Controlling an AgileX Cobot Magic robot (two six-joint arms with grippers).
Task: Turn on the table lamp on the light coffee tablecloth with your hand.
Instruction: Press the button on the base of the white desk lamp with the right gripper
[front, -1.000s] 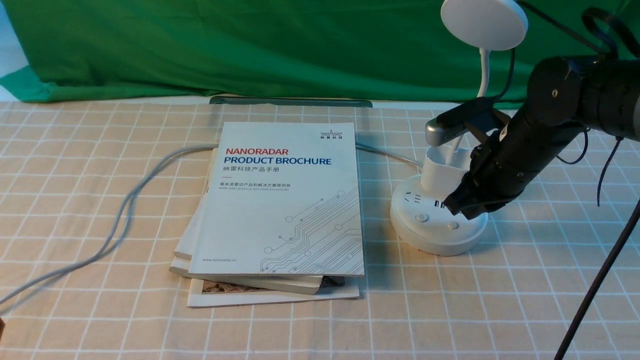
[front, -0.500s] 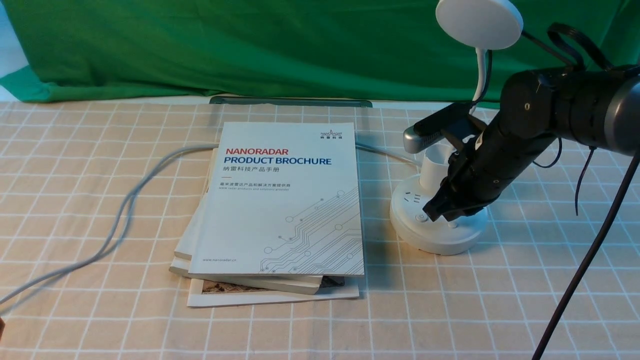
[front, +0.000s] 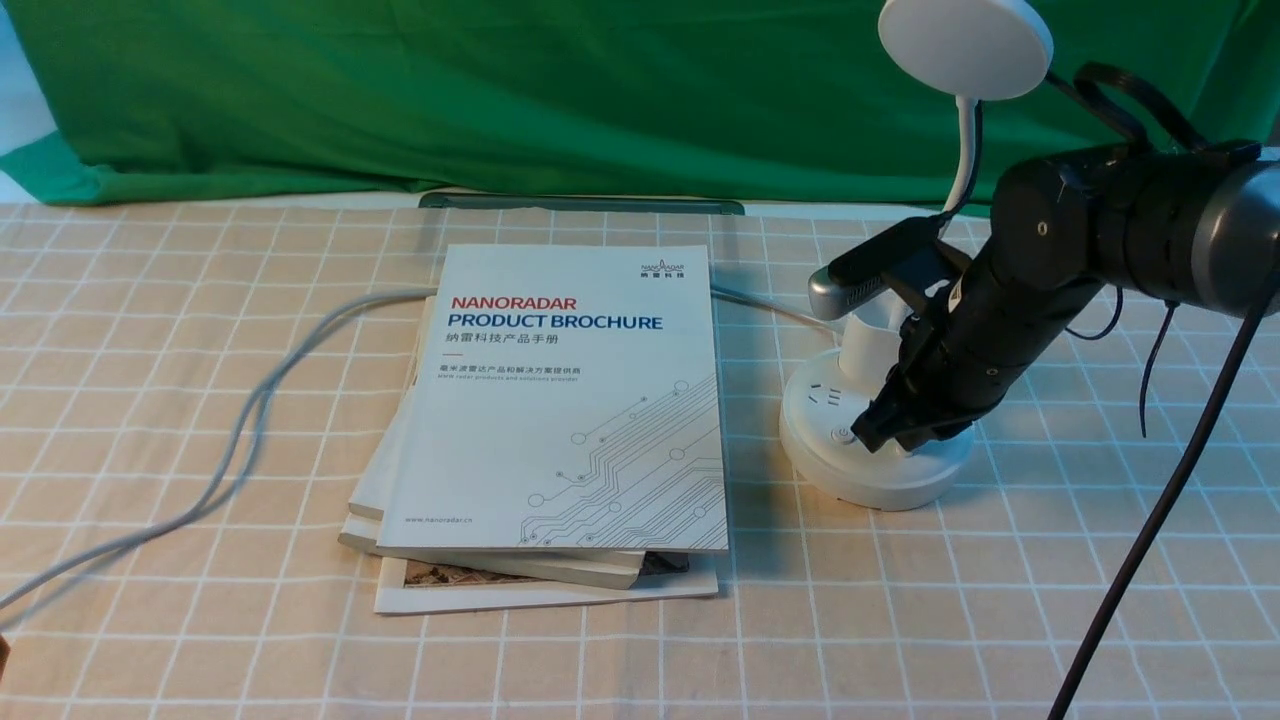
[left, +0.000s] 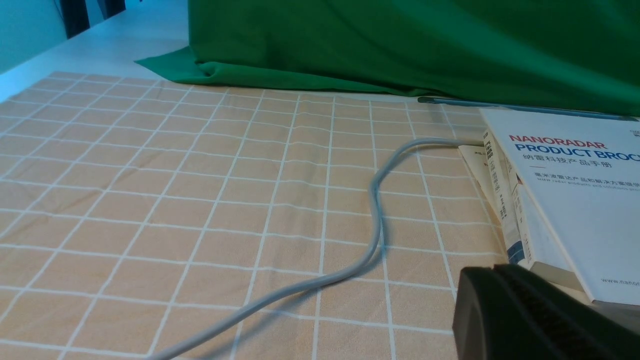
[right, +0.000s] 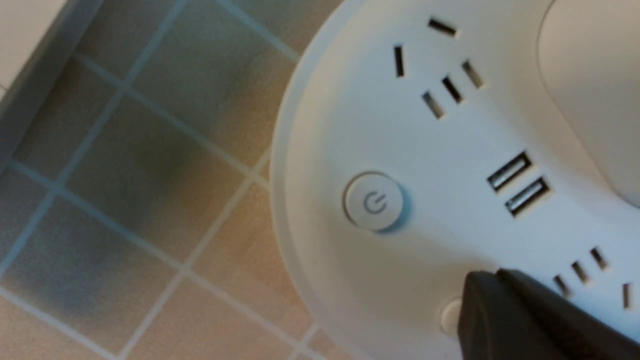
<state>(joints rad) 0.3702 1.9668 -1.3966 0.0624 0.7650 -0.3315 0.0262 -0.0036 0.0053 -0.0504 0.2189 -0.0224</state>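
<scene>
The white table lamp stands at the right on the light coffee tablecloth (front: 200, 400), with its disc head (front: 965, 45) up high and its round base (front: 860, 480) below. It does not look lit. My right gripper (front: 872, 432) is shut, tip down, just over the base and right beside the power button (front: 843, 434). In the right wrist view the power button (right: 374, 201) is uncovered. The shut gripper (right: 492, 280) half hides a second, smaller button (right: 450, 316). My left gripper (left: 492, 272) is shut and empty, well above the cloth (left: 150, 200) near the books.
A stack of brochures (front: 570, 400) lies left of the lamp base. A grey cable (front: 250, 420) runs from the lamp across the cloth to the left. A thin black cable (front: 1150, 530) crosses the right foreground. The green backdrop (front: 500, 100) hangs behind.
My right gripper has moved left across the lamp base, from over the USB sockets to beside the power button. The lamp head shifted slightly.
</scene>
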